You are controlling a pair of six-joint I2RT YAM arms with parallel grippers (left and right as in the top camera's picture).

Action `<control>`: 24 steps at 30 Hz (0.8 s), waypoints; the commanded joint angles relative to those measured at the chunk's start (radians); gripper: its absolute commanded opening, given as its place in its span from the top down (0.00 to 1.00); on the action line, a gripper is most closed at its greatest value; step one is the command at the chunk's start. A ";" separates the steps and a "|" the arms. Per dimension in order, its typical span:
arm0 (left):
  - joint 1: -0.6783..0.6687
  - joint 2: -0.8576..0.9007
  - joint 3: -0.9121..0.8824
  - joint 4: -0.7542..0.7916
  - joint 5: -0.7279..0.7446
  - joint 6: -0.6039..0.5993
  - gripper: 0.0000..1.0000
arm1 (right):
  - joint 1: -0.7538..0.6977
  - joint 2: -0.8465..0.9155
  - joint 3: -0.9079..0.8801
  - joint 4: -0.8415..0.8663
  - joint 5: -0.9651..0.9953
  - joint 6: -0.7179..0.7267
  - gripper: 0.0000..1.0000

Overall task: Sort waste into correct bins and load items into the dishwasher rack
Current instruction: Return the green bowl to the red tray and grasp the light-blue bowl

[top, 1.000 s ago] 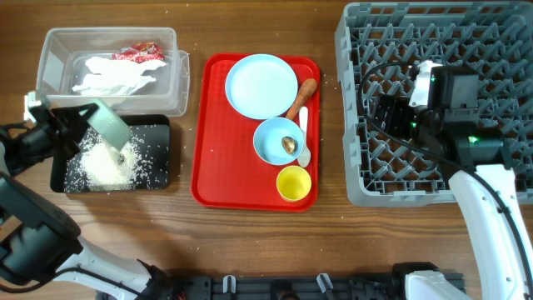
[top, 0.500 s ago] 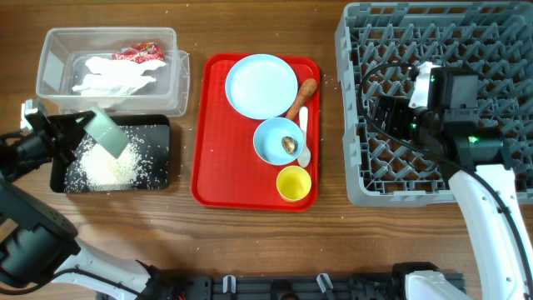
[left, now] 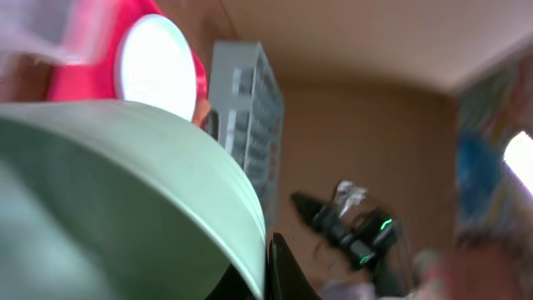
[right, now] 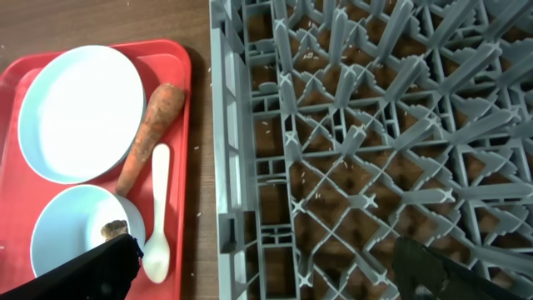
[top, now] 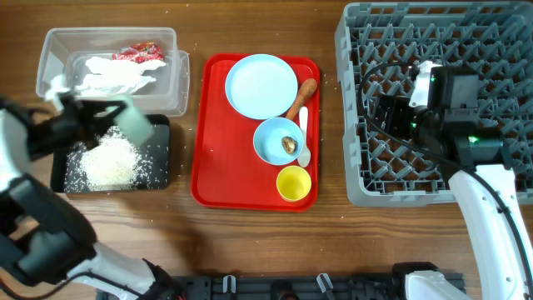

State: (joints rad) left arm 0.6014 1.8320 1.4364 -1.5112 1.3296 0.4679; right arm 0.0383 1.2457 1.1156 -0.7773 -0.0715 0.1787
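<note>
My left gripper [top: 117,117] is shut on the rim of the pale green bowl [top: 135,122], which hangs tilted and blurred over the top edge of the black tray [top: 158,171]. That bowl [left: 125,192] fills the lower left of the left wrist view, with one dark finger [left: 287,275] against its rim. White rice [top: 107,162] lies piled in the black tray. The clear tub [top: 50,54] holds the white napkin [top: 112,77] and red wrapper [top: 137,53]. My right gripper [top: 391,108] hovers open over the grey rack [top: 491,33], nothing between its fingers [right: 92,271].
On the red tray [top: 208,158] are a light blue plate [top: 261,86], an orange carrot [top: 300,98], a white spoon [top: 303,137], a blue bowl [top: 273,133] holding a brown scrap [top: 289,144], and a yellow cup [top: 293,183]. Stray rice grains dot the wood.
My left arm has swung the green bowl up and to the right, from the tray's left part to its top edge. The right arm has not moved.
</note>
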 commanded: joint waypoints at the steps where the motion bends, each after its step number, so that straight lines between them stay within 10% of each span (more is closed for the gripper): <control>1: -0.234 -0.078 0.016 0.153 -0.058 -0.062 0.96 | -0.003 0.009 0.021 0.006 -0.016 0.007 0.00; 10: -0.868 -0.075 0.016 0.476 -1.185 -0.790 0.96 | -0.003 0.009 0.021 0.006 -0.015 0.005 0.00; 16: -1.074 -0.039 -0.018 0.475 -1.410 -0.923 0.96 | -0.003 0.009 0.021 -0.002 -0.015 0.005 0.00; 24: -1.125 -0.016 -0.144 0.523 -1.308 -1.053 0.88 | -0.003 0.009 0.021 0.002 -0.015 0.006 0.00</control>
State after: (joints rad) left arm -0.5106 1.8095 1.2995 -1.0187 -0.0189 -0.5610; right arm 0.0383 1.2465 1.1156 -0.7784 -0.0753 0.1787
